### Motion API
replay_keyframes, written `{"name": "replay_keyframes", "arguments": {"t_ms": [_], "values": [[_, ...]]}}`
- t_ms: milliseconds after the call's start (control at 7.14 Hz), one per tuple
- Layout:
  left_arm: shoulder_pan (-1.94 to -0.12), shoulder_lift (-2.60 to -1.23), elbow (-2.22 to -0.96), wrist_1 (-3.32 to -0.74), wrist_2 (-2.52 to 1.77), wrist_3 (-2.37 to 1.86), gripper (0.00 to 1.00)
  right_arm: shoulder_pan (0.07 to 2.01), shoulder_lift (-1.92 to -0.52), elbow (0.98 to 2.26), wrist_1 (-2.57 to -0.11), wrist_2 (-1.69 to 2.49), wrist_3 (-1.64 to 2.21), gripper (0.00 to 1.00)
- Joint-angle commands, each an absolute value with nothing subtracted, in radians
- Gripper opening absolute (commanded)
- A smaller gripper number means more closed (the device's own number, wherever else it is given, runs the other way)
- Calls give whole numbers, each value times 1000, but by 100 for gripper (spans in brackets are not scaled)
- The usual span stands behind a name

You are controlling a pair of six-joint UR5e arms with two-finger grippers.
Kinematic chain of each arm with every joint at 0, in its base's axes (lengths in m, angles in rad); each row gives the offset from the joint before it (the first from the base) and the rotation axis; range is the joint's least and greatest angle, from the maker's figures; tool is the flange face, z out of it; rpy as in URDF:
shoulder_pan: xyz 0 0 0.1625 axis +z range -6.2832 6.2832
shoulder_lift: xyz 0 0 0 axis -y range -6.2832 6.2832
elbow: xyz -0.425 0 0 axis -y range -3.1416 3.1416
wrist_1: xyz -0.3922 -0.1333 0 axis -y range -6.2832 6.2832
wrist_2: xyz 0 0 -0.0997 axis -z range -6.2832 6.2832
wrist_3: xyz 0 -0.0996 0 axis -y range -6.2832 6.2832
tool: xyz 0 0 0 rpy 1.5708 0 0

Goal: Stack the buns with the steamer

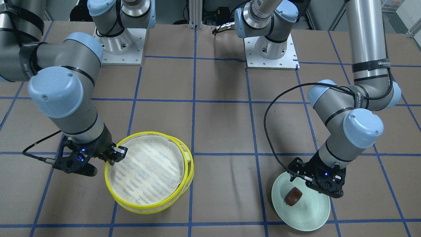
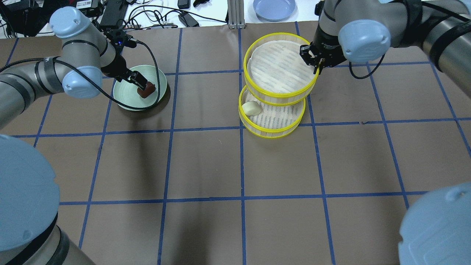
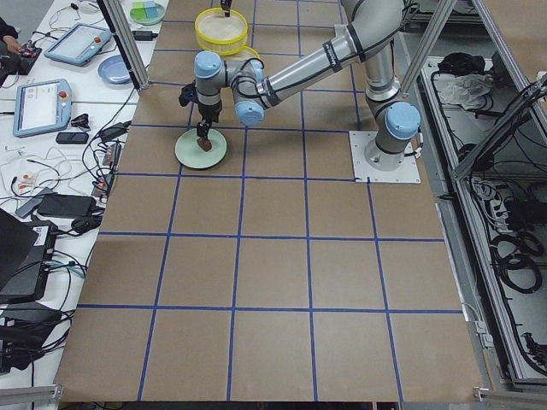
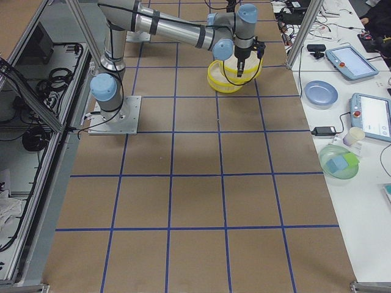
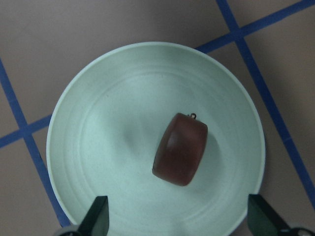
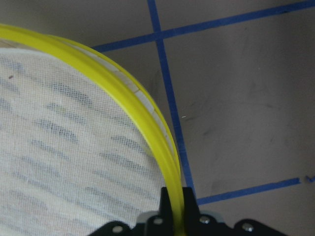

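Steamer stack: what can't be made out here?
- White bun: the upper tier covers part of it in the overhead view, nearly all in the front-facing view.
- Upper tier held above the lower tier: no view settles the exact gap.
- Right gripper: its fingers are mostly cut off by the right wrist view's bottom edge.
- Side views: both tiers too small for detail.

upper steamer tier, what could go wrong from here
The right tool pinches the upper steamer tier at one rim point only, so it could tilt or slip. It sits off-centre over the lower tier; lowering now might catch a rim or squash the white bun.
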State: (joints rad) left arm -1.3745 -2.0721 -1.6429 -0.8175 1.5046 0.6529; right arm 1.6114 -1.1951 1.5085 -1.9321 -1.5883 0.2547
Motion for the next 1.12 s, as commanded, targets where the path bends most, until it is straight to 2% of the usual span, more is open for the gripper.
{"name": "replay_keyframes", "arguments": {"t_ms": [0,280,700,840,980], "values": [[-1373,-2144,-1638,-729,1473,762,90,1638,-1181,1543,-1893,-1589,293,0],[-1373,-2164,-1641,-730,1430,761,89,1635,-1181,1583,-1934,-1591,270,0],[-1373,-2172,-1640,-730,1431,761,7,1632,-1180,1586,-1937,-1591,268,0],[-1373,-2172,-1637,-730,1433,759,0,1631,-1177,1586,-1937,-1589,268,0],[-1373,-2169,-1632,-732,1433,734,0,1631,-1175,1588,-1936,-1592,265,0]]}}
